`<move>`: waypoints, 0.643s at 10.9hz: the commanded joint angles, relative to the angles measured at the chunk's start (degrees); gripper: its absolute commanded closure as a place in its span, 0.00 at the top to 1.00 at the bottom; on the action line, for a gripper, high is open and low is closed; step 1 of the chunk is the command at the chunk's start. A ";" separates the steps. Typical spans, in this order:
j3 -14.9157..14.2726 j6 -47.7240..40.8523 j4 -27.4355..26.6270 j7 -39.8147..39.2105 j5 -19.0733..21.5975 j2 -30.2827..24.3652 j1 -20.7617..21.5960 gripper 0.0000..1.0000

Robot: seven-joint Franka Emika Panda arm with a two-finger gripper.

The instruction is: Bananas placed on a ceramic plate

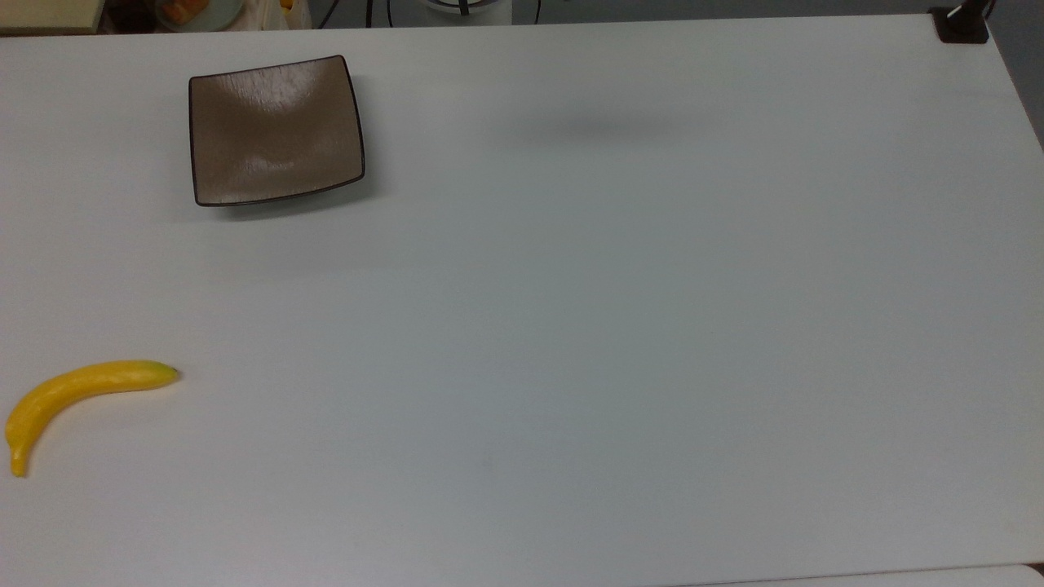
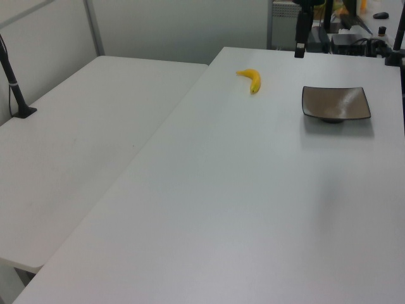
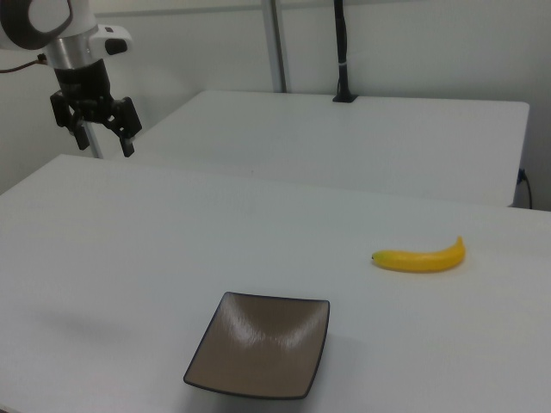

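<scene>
The ceramic plate [image 1: 276, 130] is sitting bare on the white worktop [image 1: 612, 326]. The banana [image 1: 77, 399] is lying well apart, near the top view's left edge. The gripper [image 3: 102, 138] is hanging above the worktop, its fingers [image 3: 129, 142] spread and grasping nothing.

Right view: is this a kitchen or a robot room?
Probably a robot lab: a robot arm's gripper hangs over plain white tables, with just a toy-like banana and a plate.
</scene>
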 commanded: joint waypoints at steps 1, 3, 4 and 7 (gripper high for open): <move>-0.31 1.15 -1.50 -1.92 -0.30 -0.91 -0.28 1.00; -0.31 1.50 -1.50 -1.92 -0.39 -0.91 -0.28 1.00; -0.31 1.32 -1.41 -1.84 -0.39 -0.91 -0.28 1.00; -0.31 0.80 -1.06 -1.22 -0.39 -1.00 -1.59 1.00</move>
